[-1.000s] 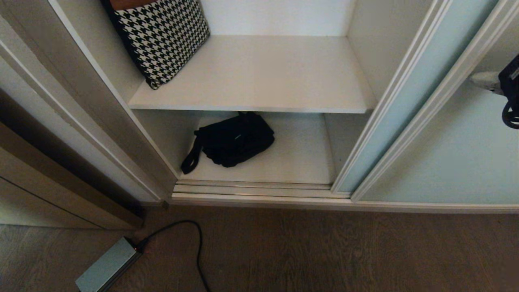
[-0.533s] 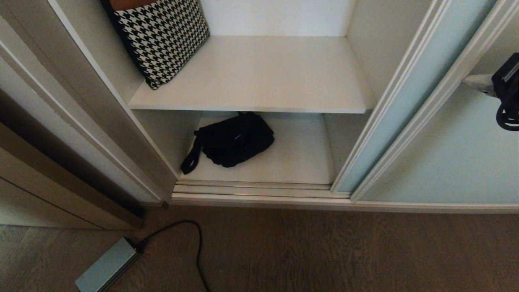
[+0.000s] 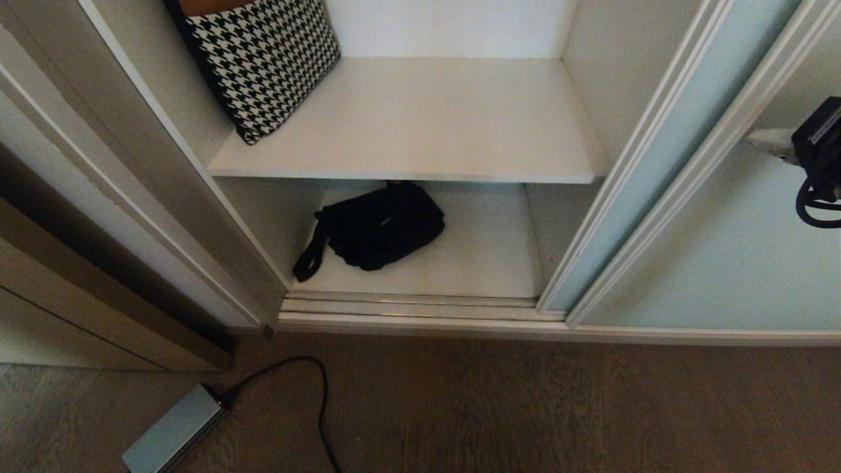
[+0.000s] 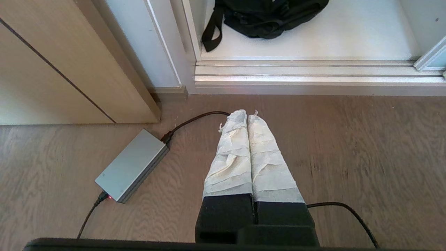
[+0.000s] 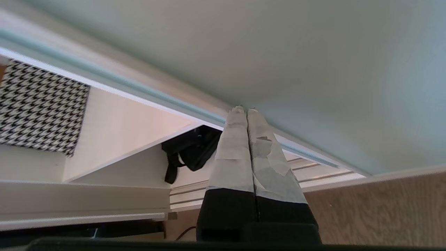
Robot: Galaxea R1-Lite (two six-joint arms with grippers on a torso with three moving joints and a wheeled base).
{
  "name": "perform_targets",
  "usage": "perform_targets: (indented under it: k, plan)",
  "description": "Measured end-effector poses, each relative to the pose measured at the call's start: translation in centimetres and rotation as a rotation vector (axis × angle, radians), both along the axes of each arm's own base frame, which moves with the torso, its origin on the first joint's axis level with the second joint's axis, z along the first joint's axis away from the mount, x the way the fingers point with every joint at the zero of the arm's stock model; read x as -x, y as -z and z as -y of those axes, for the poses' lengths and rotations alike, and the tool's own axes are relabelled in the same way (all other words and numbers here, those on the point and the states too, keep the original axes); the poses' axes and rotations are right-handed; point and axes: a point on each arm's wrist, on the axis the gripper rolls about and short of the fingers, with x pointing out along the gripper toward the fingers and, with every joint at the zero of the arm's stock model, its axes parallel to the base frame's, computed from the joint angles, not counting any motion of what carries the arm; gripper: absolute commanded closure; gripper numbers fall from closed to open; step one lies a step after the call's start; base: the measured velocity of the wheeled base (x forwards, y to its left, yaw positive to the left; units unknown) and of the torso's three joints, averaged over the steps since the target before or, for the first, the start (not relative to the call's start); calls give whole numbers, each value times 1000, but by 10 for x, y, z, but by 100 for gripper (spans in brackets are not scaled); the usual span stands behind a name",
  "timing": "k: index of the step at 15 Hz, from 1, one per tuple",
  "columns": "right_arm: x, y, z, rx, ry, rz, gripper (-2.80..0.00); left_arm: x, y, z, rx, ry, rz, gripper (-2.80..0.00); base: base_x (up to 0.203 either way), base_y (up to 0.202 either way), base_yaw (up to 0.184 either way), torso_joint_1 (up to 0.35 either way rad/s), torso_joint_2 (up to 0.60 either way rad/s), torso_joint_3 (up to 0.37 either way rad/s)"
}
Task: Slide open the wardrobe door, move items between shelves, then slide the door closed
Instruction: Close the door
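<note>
door: sliding wardrobe door [image 3: 736, 263] pushed aside at 3 o'clock, wardrobe open on the left half
cushion: houndstooth cushion [image 3: 263, 62] at 11 o'clock, tilted against left wall on upper shelf [image 3: 427, 125]
bag: black bag [image 3: 378, 223] on lower shelf [image 3: 486, 256], near centre, strap trailing toward 8 o'clock
right hand: right hand [image 5: 244, 109] fingers pressed together, nothing held, tips right at the door's frame edge; seen at 3 o'clock in head view
left hand: left hand [image 4: 245, 115] pressed together, empty, hanging over floor [image 4: 348, 146]
other: grey power brick [image 3: 172, 433] with cable at 7 o'clock on floor
</note>
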Motion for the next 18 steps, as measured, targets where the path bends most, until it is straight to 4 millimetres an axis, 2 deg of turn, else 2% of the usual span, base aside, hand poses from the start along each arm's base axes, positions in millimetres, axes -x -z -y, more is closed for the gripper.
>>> perform_targets:
  k: [7, 14, 18]
  plan:
    - [5, -1, 1, 0, 6, 5, 0, 0, 0, 0, 0, 0, 0, 0, 0, 0, 0, 0, 0, 0]
    - [-4, 4, 3, -3, 2, -15, 0, 0, 0, 0, 0, 1, 0, 0, 0, 0, 0, 0, 0, 0]
    - [-7, 5, -3, -2, -22, -16, 0, 0, 0, 0, 0, 0, 0, 0, 0, 0, 0, 0, 0, 0]
